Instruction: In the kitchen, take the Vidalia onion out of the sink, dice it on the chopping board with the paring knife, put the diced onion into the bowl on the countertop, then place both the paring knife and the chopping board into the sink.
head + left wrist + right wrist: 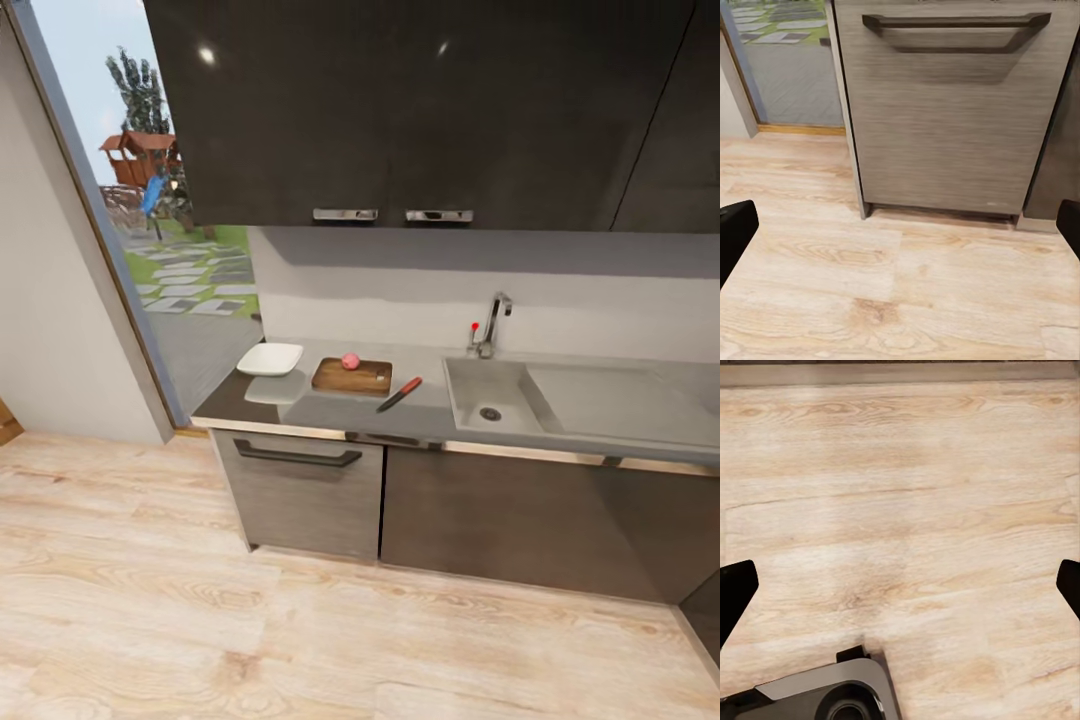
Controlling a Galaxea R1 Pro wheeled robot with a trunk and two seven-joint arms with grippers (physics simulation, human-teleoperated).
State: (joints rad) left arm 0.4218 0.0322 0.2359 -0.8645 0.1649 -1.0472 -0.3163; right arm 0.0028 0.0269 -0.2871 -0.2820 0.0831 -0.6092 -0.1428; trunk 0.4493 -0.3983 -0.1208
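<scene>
In the head view the pinkish-red Vidalia onion (350, 360) rests on the brown chopping board (352, 377) on the grey countertop (320, 412). The paring knife (399, 394) with its red handle lies just right of the board. A white bowl (270, 358) stands left of the board. The steel sink (490, 395) with drain and tap (493, 322) is further right. My left gripper (900, 225) hangs open over the wooden floor in front of a cabinet door, with dark fingertips (735, 229) at the frame's sides. My right gripper (900, 585) is open above bare floor.
Dark wall cabinets (400, 110) hang above the counter. A drawer front with a dark bar handle (297, 457) sits under the bowl. A glass door (170, 230) to a garden is at the left. Part of my base (825, 697) shows over the wooden floor (300, 640).
</scene>
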